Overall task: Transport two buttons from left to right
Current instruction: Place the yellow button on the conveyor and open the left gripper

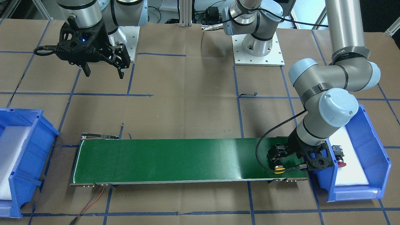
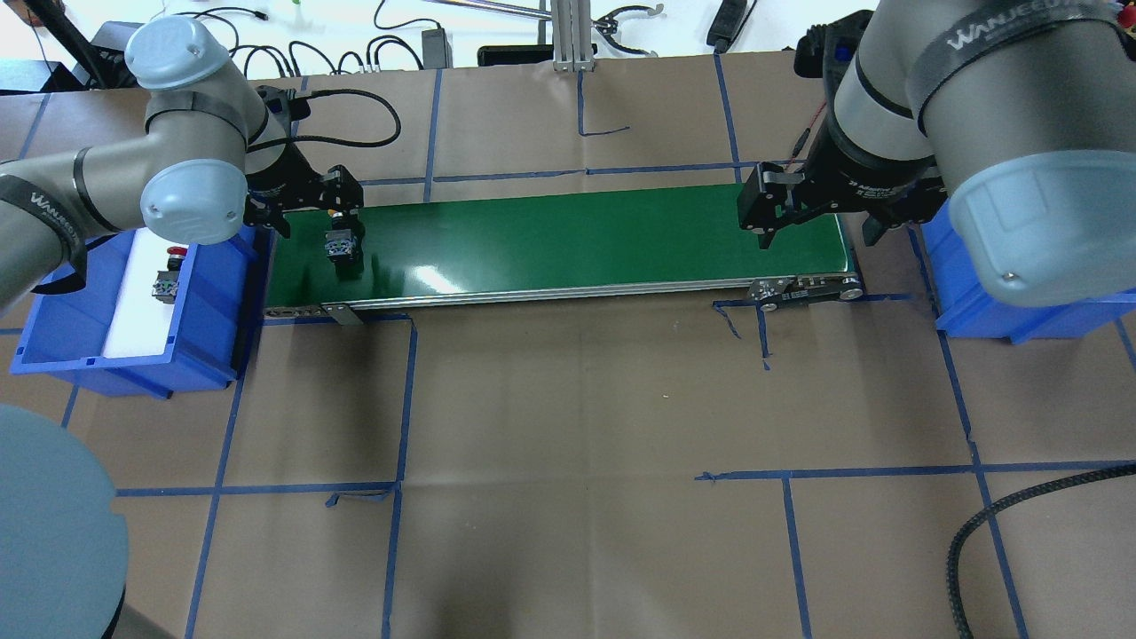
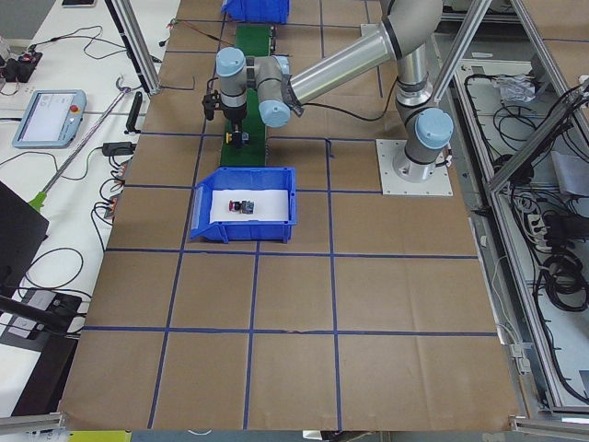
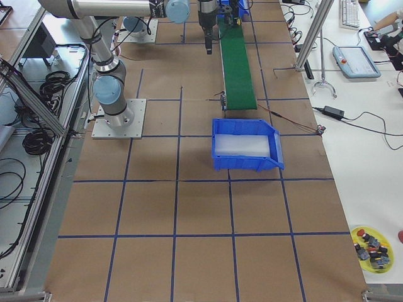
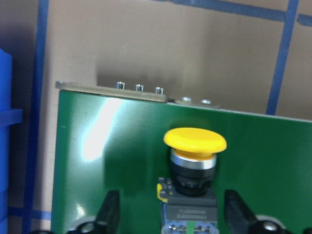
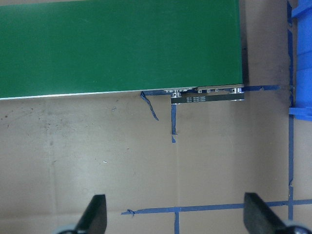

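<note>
Belt, green and flat, bears the yellow-capped push-button at its left end, left jaws wide astride it, its end block cut off in the wrist view. Red-capped push-button lies in the left blue plastic bin. Right jaws hang wide.

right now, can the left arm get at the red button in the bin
Probably yes: the red button lies uncovered in the open blue bin, just beside the left gripper, jaws open.

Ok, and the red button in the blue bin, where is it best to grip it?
The red button lies on its side on the white pad, with its upper side open. So probably come straight down and close the fingers across its dark middle, between the red cap and the grey block.
</note>
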You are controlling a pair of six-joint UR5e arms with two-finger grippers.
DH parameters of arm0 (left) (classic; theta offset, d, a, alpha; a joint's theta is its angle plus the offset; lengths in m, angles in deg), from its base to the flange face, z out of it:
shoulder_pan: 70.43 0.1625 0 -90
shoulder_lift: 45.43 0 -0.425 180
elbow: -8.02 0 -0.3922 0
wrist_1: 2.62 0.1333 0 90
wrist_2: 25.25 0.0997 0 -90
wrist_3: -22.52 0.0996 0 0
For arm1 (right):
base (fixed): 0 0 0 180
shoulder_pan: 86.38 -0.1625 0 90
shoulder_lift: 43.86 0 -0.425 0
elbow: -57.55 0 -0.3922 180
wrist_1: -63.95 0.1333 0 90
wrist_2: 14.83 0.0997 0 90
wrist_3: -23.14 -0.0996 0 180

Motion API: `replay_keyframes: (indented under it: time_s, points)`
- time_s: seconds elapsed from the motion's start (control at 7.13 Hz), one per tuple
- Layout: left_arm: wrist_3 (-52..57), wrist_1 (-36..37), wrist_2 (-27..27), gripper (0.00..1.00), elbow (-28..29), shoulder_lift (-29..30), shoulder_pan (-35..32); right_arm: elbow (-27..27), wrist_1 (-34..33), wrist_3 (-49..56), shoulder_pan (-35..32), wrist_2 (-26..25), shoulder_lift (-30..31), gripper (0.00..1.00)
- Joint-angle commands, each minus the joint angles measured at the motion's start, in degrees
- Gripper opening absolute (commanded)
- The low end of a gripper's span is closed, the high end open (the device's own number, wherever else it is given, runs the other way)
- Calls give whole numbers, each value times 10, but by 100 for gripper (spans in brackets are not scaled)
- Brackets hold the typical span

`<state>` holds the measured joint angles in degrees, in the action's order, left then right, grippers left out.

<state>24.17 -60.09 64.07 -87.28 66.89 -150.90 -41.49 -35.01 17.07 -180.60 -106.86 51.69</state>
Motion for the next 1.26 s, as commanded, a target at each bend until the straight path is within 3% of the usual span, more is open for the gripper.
replay_keyframes:
  time_s: [0.0,0.42,0.7,1.12]
  points:
    - [11,-58,1,100,55,-16,4,0,-1,0,0,0,0,100]
    - [33,-225,2,100,176,-40,6,0,-1,1,0,0,-1,100]
    - [75,-226,4,100,182,-34,19,0,-1,1,0,0,-1,100]
    - [149,-228,2,100,181,-31,101,0,-1,1,0,0,-1,100]
